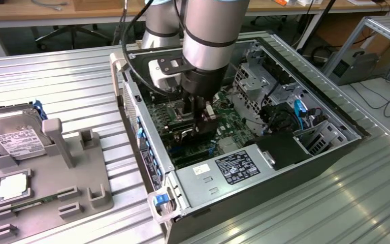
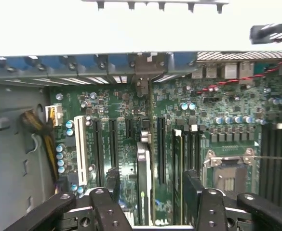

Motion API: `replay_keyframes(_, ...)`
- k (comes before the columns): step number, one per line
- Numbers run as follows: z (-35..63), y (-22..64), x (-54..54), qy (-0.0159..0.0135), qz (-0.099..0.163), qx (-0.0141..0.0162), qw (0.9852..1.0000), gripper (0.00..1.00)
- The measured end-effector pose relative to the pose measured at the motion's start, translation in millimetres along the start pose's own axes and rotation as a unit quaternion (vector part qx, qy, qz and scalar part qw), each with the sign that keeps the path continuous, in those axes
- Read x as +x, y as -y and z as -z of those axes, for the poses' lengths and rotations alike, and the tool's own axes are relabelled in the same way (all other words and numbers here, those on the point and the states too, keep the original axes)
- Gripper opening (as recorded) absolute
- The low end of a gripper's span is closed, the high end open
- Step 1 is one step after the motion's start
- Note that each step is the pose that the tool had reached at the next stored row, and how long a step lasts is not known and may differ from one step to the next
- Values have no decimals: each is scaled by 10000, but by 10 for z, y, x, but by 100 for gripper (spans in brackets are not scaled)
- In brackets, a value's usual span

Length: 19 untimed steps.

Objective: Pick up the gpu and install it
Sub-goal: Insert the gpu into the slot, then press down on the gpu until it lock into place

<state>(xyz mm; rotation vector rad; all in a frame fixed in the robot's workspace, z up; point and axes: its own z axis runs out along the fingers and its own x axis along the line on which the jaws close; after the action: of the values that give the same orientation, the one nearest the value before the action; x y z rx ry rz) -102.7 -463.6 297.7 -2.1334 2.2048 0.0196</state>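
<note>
from high up and a bit far, we look down at a slant on the table (image 1: 59, 71) and the open pc case (image 1: 317, 152). on the wrist, we are close, right inside the case, facing the green board (image 2: 121, 144). both views share that board (image 1: 232, 124).

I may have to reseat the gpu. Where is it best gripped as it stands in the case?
Probably by its free long edge, coming straight down from above the open case, one finger on each flat face. The gpu stands on edge on the motherboard, thin, with open room either side. Its bracket end sits against the case wall, so avoid that end. The open gripper already straddles it.
</note>
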Motion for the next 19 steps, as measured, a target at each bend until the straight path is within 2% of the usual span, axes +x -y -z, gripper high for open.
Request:
replay_keyframes(3,143,6,-11,-1,0,0,10000,64)
replay_keyframes(6,342,13,-31,-8,0,2,10000,64)
replay_keyframes(10,483,19,-50,-25,1,5,10000,64)
replay_keyframes(12,525,21,-55,-32,2,7,10000,64)
replay_keyframes(19,528,21,-56,-33,2,7,10000,64)
